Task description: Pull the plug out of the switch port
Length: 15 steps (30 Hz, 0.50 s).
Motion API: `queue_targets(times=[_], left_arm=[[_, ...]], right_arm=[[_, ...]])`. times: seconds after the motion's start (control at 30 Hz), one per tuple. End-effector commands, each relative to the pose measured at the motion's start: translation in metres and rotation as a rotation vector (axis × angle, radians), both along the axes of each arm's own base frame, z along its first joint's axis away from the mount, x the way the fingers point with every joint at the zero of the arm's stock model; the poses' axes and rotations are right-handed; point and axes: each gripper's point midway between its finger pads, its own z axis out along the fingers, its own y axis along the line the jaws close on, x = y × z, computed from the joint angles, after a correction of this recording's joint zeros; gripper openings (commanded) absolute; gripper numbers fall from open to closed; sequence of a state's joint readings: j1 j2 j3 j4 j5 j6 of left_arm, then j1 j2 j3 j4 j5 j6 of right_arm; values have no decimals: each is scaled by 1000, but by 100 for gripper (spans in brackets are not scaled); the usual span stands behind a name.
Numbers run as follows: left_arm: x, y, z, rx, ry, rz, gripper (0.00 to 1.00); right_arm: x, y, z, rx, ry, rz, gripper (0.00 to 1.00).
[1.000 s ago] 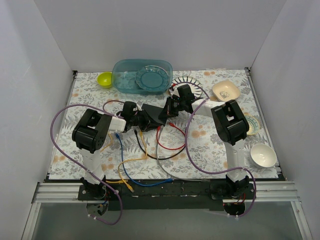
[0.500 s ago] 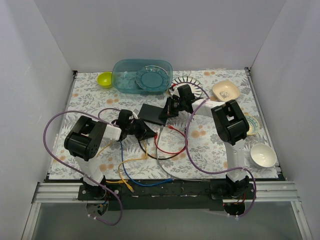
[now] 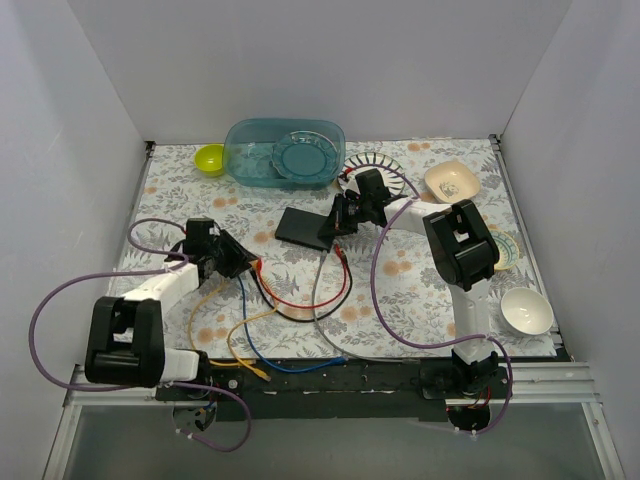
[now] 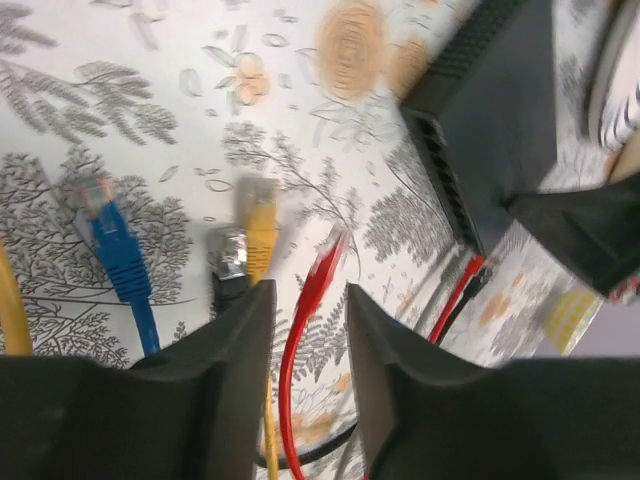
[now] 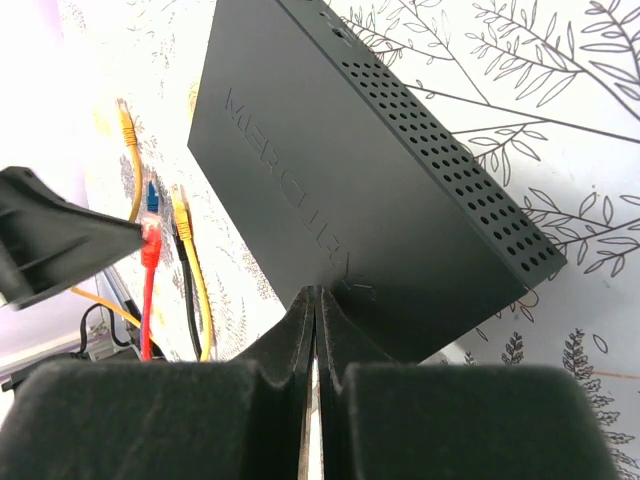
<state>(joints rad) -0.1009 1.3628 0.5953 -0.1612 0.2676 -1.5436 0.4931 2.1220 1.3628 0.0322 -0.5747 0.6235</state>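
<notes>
The flat black switch [image 3: 303,227] lies on the floral mat, and its socket row [image 4: 445,175] shows no plug in it. My left gripper [image 3: 243,264] is well to the left of the switch. Its jaws stand a little apart, and the red cable runs loose between them. The red plug [image 4: 325,262] lies just past the fingertips, free of the switch. My right gripper [image 3: 335,222] is shut with nothing between its fingers. Its tip [image 5: 316,292] presses on the switch's top near the right edge.
Blue [image 4: 110,235], yellow [image 4: 260,215] and black [image 4: 228,255] plugs lie loose near the red one, and cable loops trail toward the near edge. A teal bin [image 3: 285,152], green bowl [image 3: 209,158], striped plate [image 3: 378,163], beige dish [image 3: 450,180] and white bowl [image 3: 526,310] stand around.
The left arm drew back to the left, away from the switch, and the red plug came out and moved with it. The tilted switch settled flat. The right gripper stayed put.
</notes>
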Motion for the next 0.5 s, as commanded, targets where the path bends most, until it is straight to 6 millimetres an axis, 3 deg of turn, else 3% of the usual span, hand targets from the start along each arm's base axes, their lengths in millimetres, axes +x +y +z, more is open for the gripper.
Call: queue_targets(times=[0.0,0.1,0.17,0.3,0.47], left_arm=[[9,-8,32,-23,-112,-61,45],[20,-29,56,-156,-184,-103,61],[26,-42,67,-204,-230,-145,64],[30,-74,64,-242,-230,-245,62],[23,-138,65,-290,-246,-406,56]], right_arm=[[-20,-30,-43,-166,78,-29,4],[-22,-31,-43,-172,79,-30,4],[-21,-32,-41,-173,73,-33,4],[-25,-34,-42,-178,79,-35,4],[-27,-36,-45,-183,83,-44,4]])
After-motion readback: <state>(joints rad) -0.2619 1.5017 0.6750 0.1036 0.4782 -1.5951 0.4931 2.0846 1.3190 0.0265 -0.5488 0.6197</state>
